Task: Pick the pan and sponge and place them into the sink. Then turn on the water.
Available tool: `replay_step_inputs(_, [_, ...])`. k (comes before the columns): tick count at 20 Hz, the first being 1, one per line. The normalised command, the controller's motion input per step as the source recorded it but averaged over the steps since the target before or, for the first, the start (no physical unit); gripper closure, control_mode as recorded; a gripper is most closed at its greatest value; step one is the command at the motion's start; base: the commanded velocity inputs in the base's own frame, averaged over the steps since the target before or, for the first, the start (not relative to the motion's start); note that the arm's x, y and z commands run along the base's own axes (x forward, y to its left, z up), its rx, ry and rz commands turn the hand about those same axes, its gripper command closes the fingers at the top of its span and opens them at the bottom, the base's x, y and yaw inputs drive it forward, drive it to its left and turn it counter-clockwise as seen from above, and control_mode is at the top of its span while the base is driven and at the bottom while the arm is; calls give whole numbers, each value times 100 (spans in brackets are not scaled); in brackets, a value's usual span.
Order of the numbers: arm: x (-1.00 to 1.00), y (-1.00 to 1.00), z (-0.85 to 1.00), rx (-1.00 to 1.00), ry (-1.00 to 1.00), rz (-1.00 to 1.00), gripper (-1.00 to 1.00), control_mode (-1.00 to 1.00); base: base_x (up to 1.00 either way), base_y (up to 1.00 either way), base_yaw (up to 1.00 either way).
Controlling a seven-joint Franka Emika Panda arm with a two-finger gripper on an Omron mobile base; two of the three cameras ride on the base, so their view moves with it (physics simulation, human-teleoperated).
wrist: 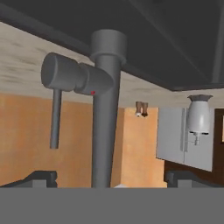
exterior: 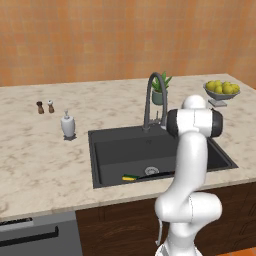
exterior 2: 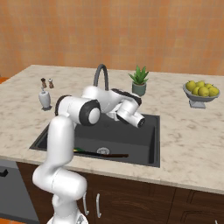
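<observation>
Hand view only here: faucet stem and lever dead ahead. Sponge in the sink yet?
Observer: Yes, the sponge lies in the sink, by the front wall.
Operator: Pan?
Observer: The pan is in too. Its body shows beside the sponge; the handle points right.
Operator: Water on?
Observer: No stream shows below the spout of the faucet.
</observation>
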Motion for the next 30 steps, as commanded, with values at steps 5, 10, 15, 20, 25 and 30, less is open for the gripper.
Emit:
replay_step_inputs(5, [32,0,-12,0,0,3,-100,-100,0,0,0])
replay_step_inputs(10, [27,0,0,0,0,1,-100,-100,0,0,0])
replay_step_inputs(15, [27,0,-1,0,2,0,-100,-100,0,0,0])
replay_step_inputs(20, [30,0,-7,0,5,0,-100,-100,0,0,0])
replay_step_inputs(25, [27,0,-12,0,5,0,-100,-100,0,0,0])
replay_step_inputs(30, [20,0,-19,0,4,0,-100,-100,0,0,0])
